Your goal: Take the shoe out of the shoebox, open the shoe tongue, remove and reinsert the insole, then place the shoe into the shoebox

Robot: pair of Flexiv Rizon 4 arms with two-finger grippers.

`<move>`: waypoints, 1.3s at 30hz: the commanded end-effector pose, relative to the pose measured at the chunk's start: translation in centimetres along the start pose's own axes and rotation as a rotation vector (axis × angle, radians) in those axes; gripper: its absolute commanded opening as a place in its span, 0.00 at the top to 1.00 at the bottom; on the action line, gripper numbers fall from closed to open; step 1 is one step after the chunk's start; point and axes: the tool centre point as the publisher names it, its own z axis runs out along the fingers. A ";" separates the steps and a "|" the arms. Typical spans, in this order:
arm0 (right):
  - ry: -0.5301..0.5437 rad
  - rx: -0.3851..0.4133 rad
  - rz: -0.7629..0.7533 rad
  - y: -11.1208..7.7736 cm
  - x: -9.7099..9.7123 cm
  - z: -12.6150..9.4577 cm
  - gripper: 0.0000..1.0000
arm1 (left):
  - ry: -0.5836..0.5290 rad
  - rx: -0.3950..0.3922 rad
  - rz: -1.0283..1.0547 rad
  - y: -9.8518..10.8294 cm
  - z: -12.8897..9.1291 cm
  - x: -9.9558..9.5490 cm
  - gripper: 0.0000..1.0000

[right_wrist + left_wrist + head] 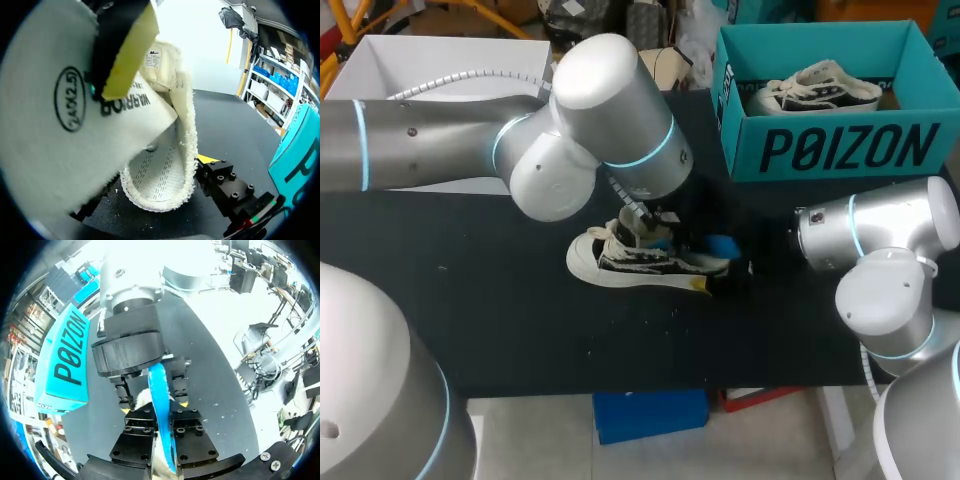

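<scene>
In the head view your sneaker [645,265] sits mid-frame on the black table [470,300], outside the teal shoebox [820,150] at upper right. Your left gripper [653,225] is over it and your right gripper [730,272] is at its heel end. In the left wrist view, the left gripper pinches the blue insole [162,405]. In the right wrist view, the insole's white top side hangs over the sneaker's opening, and you cannot tell whether the right gripper grips

Matt black covering on the worktop [470,300], speckled with pale lint. Rough black-and-white canvas on the shoe [640,262], fuzzy woven lining inside. Insole [161,410] of smooth blue foam beneath, white felt-like cloth above. Matt teal cardboard shoebox [820,150]. Glossy silver shell on the left arm [610,110].
</scene>
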 end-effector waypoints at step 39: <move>0.000 0.003 0.001 -0.1 -0.1 0.3 1.00 | -0.077 0.676 -0.276 -15.7 -19.5 -0.9 1.00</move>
